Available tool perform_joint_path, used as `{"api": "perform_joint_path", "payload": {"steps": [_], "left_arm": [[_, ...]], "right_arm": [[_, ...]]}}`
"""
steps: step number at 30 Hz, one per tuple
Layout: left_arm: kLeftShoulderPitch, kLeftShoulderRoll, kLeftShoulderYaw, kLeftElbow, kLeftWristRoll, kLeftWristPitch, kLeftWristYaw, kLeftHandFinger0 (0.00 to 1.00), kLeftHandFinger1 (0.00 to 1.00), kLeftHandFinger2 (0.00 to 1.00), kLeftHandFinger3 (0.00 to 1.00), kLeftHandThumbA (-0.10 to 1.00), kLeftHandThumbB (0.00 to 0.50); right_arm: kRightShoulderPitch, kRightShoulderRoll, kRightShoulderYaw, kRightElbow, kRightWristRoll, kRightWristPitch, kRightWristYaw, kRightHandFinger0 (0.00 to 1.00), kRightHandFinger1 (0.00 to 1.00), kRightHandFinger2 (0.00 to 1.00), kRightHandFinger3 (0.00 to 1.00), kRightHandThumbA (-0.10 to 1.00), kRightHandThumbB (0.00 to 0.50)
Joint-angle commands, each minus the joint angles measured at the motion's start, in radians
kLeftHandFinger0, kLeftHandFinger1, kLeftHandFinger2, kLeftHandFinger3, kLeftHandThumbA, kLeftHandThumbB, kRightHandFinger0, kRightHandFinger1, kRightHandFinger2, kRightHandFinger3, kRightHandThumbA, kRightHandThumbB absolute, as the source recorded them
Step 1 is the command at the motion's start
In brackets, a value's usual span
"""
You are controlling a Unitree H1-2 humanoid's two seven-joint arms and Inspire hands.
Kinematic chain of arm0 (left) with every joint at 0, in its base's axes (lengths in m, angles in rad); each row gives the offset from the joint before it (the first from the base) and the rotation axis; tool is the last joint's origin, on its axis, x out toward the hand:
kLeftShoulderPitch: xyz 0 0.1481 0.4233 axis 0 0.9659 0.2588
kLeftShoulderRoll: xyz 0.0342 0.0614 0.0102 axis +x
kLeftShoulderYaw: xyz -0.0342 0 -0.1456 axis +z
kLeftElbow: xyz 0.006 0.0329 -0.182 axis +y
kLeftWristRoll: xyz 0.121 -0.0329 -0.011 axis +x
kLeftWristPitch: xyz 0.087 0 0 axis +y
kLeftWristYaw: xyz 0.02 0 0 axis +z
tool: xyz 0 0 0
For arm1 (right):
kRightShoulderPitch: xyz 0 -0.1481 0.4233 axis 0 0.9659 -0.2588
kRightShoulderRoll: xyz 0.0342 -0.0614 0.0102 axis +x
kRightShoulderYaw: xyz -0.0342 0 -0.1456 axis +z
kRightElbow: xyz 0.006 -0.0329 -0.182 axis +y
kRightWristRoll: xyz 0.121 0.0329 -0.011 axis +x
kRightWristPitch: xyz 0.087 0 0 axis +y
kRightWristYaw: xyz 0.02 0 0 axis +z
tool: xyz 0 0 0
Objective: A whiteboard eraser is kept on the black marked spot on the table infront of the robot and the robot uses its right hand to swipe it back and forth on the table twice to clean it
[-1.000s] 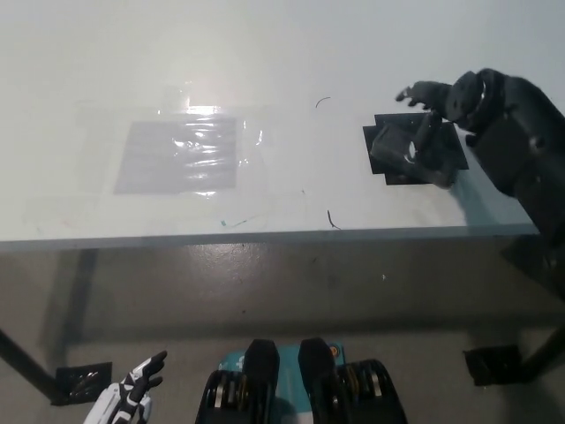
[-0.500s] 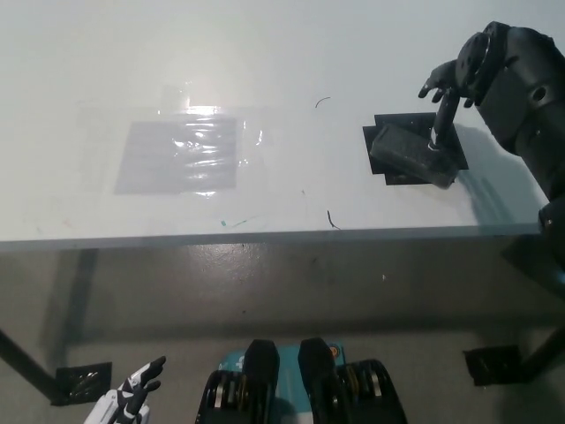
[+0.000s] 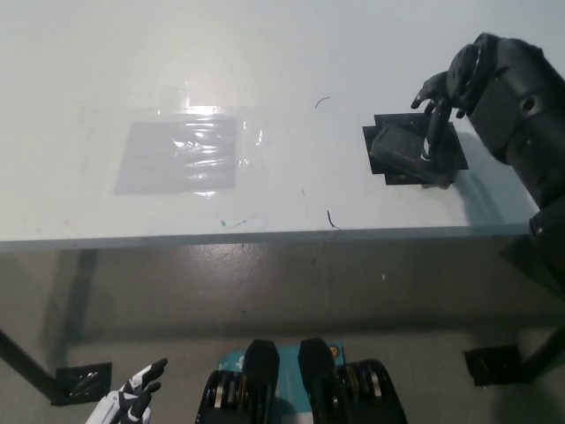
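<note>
Reaching down from the right, the black right hand (image 3: 439, 110) has one finger (image 3: 432, 140) pointing down over the eraser (image 3: 402, 150), while the others are spread above it. Nothing is gripped; the hand is loose and open, only hovering over the eraser. The eraser lies on the black mark (image 3: 455, 146) at the right part of the table (image 3: 282, 53), tilted a little, in the same place as one second ago.

A second ago the hand was low over the eraser, covering its right end. Half a second ago it was raised, with a finger reaching down to the eraser's right end. Now this finger stands a bit more to the left, nearer to the eraser's middle. I think the hand is correcting its position and the swiping has not started.

The white left hand (image 3: 132, 402) rests at the near left, below the table edge, its fingers apart.
</note>
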Motion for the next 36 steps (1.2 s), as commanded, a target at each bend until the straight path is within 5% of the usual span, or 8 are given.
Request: {"api": "perform_joint_path", "payload": {"steps": [1, 12, 13, 15, 17, 21, 26, 36], "left_arm": [[0.008, 0.018, -0.003, -0.009, 0.006, -0.06, -0.009, 1.0, 1.0, 1.0, 1.0, 0.92, 0.5], [0.009, 0.018, -0.009, -0.026, 0.008, -0.061, -0.015, 1.0, 1.0, 1.0, 1.0, 0.92, 0.5], [0.007, 0.019, -0.009, -0.025, 0.005, -0.065, -0.016, 1.0, 1.0, 1.0, 1.0, 0.92, 0.5], [0.007, 0.02, -0.008, -0.025, 0.004, -0.064, -0.016, 1.0, 1.0, 1.0, 1.0, 0.92, 0.5], [0.007, 0.021, -0.008, -0.029, 0.013, -0.061, -0.013, 1.0, 1.0, 1.0, 1.0, 0.93, 0.5], [-0.007, 0.028, -0.005, -0.031, 0.015, -0.051, -0.015, 1.0, 1.0, 1.0, 1.0, 0.93, 0.5], [-0.013, 0.033, -0.008, -0.016, 0.021, -0.08, -0.019, 1.0, 1.0, 1.0, 1.0, 0.89, 0.5], [-0.018, 0.041, -0.013, -0.025, 0.028, -0.05, -0.025, 1.0, 1.0, 1.0, 1.0, 0.83, 0.5]], "right_arm": [[-0.004, 0.026, 0.017, 0.007, -0.041, 0.021, -0.048, 1.0, 1.0, 1.0, 1.0, 1.0, 0.323], [0.077, 0.088, 0.176, 0.031, -0.164, 0.105, -0.154, 1.0, 1.0, 1.0, 1.0, 1.0, 0.288], [0.084, 0.089, 0.16, 0.03, -0.15, 0.129, -0.209, 1.0, 1.0, 1.0, 1.0, 0.95, 0.236], [0.1, 0.086, 0.102, 0.017, -0.11, 0.149, -0.358, 1.0, 1.0, 1.0, 1.0, 0.47, 0.302], [0.128, 0.077, 0.021, -0.001, -0.059, 0.111, -0.562, 0.48, 0.57, 0.68, 1.0, -0.06, 0.305], [0.112, 0.072, 0.008, -0.011, -0.077, 0.076, -0.65, 0.09, 0.21, 0.45, 1.0, -0.1, 0.258], [0.087, 0.061, -0.009, -0.029, -0.084, 0.045, -0.687, 0.4, 0.48, 0.65, 1.0, -0.1, 0.226], [0.073, 0.034, -0.068, -0.023, -0.082, 0.023, -0.686, 0.31, 0.42, 0.58, 1.0, -0.1, 0.26]]}}
